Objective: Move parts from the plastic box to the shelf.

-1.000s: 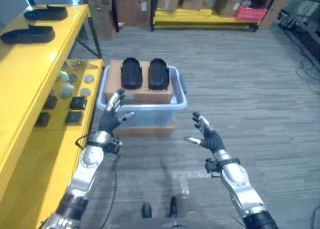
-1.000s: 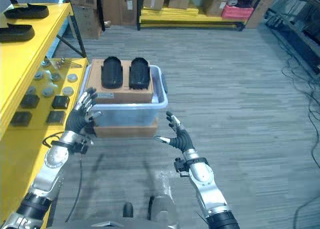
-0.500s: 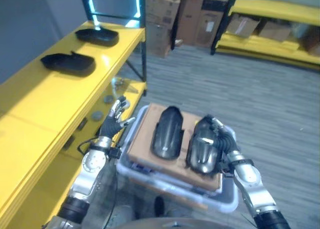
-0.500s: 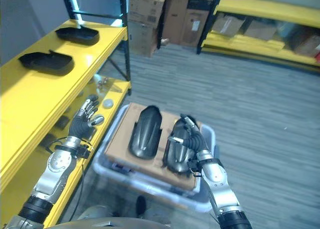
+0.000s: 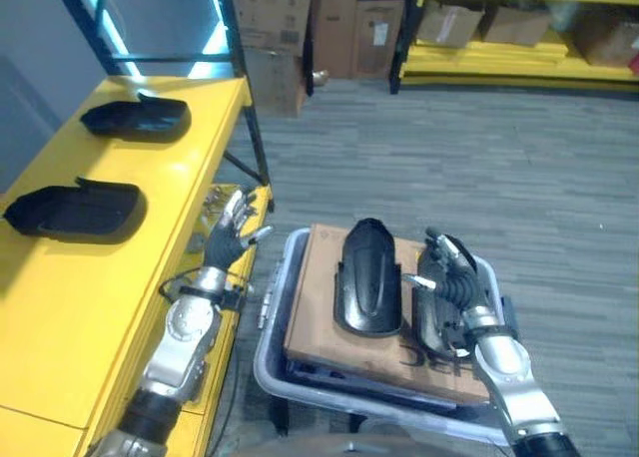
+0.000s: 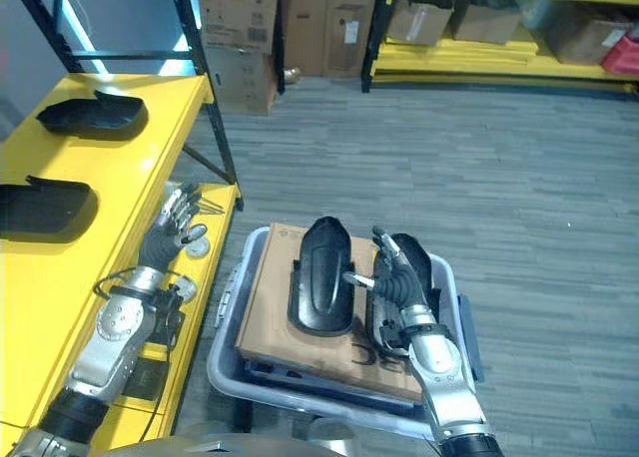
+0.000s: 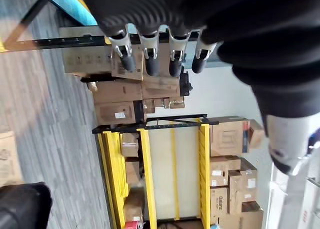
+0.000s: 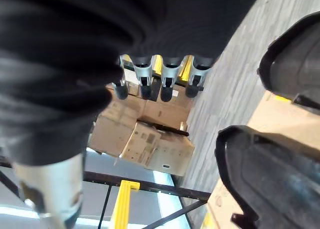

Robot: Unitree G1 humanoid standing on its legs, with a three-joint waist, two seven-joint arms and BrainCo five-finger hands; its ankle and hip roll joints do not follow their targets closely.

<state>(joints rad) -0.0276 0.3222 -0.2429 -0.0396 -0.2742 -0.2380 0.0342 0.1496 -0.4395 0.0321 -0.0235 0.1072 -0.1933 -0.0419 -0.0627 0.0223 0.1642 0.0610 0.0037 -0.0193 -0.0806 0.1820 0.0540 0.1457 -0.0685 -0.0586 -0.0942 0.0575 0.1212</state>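
Two black moulded plastic parts (image 5: 70, 208) lie on the yellow shelf (image 5: 150, 178); two more (image 5: 367, 277) remain on cardboard in the clear plastic box (image 6: 235, 362), beneath the right hand (image 6: 394, 282), its straight fingers holding nothing. The left hand (image 5: 232, 237) is spread, empty.

Grey wood-grain plank floor (image 6: 559, 168) throughout. Far back, yellow racking (image 6: 469, 68) loaded with cardboard boxes (image 6: 245, 38), more stacked beside a black upright post (image 6: 195, 38). Pale grey wall (image 5: 40, 48) at left, lit by a cyan glow.

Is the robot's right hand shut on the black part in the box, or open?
Open. The right hand hovers over the right black part in the plastic box; its wrist view shows straight fingers clear of the part.
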